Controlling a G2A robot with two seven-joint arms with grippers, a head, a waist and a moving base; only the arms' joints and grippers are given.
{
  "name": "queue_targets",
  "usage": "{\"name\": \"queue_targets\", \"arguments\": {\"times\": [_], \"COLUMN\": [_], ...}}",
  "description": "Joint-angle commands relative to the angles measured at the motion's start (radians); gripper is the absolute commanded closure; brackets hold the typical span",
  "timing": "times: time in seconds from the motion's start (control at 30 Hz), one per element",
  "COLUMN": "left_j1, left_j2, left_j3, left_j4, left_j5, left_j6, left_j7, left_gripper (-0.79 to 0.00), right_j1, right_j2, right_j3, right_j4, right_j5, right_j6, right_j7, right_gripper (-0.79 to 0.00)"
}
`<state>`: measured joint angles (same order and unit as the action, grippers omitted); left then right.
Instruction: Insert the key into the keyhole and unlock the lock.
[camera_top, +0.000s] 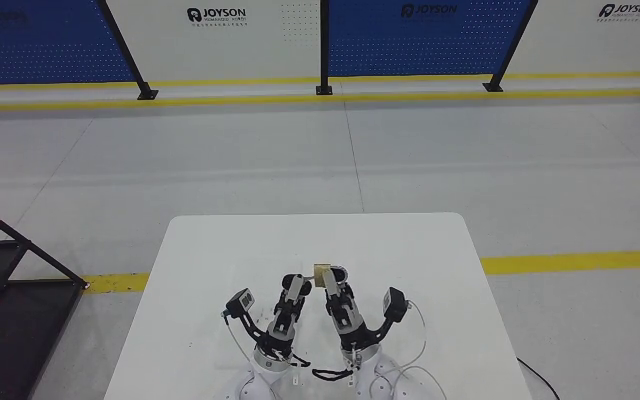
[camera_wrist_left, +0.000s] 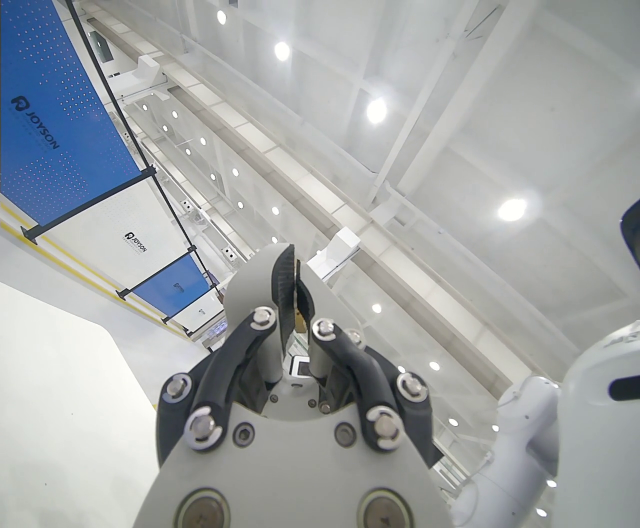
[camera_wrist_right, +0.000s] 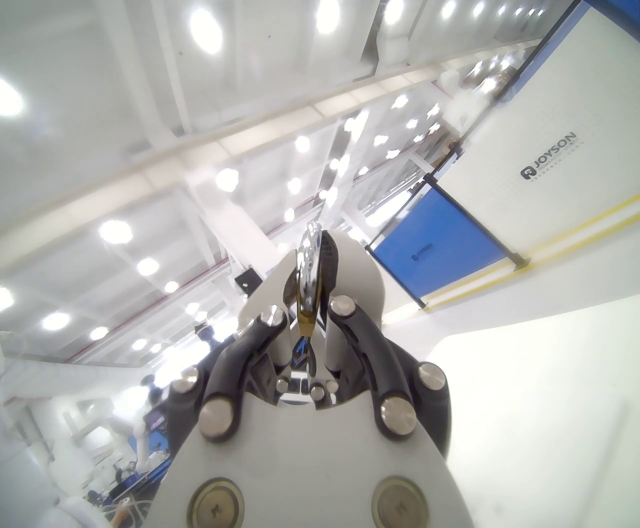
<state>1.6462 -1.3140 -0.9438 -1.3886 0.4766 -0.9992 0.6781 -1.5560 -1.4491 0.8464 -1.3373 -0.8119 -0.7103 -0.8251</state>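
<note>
While both arms are raised over the near middle of the table (camera_top: 200, 260), your right gripper (camera_wrist_right: 315, 252) is clamped on the lock (camera_wrist_right: 309, 285), chrome shackle at the fingertips and brass body between the pads. Your left gripper (camera_wrist_left: 295, 270) is pinched tight on the key (camera_wrist_left: 300, 322), mostly hidden, above the same part of the table.

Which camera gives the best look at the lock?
The right wrist view: the lock is close up, edge-on, brass body and shiny shackle clamped in the right gripper's jaws. The top view shows it tiny, between the two arms' tips. The left wrist view looks at the left gripper, pinching the key, with a brownish sliver of the lock beyond the fingers.
</note>
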Motion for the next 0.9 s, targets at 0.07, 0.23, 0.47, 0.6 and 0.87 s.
{"name": "queue_targets", "arguments": {"times": [0.07, 0.23, 0.47, 0.6, 0.87], "left_j1": [0.003, 0.007, 0.013, 0.016, 0.022], "left_j2": [-0.005, -0.01, -0.017, -0.021, -0.027], "left_j3": [-0.006, -0.015, -0.026, -0.031, -0.047], "left_j4": [0.001, 0.002, 0.002, 0.001, -0.001], "left_j5": [0.003, 0.003, 0.004, 0.003, -0.001], "left_j6": [0.002, 0.002, 0.006, 0.005, 0.001], "left_j7": [-0.01, -0.024, -0.041, -0.05, -0.065], "left_gripper": [0.0, 0.0, -0.311, -0.446, -0.385], "right_j1": [0.001, 0.001, -0.003, -0.006, -0.011], "right_j2": [-0.002, -0.003, -0.005, -0.005, -0.005], "right_j3": [0.0, 0.002, 0.007, 0.012, 0.024], "right_j4": [0.003, 0.004, 0.002, 0.0, -0.006], "right_j5": [-0.006, -0.018, -0.023, -0.022, -0.018], "right_j6": [0.006, 0.005, 0.001, -0.002, -0.007], "right_j7": [0.007, 0.018, 0.016, 0.019, 0.024], "right_gripper": [0.0, 0.0, 0.0, 0.0, 0.0]}}
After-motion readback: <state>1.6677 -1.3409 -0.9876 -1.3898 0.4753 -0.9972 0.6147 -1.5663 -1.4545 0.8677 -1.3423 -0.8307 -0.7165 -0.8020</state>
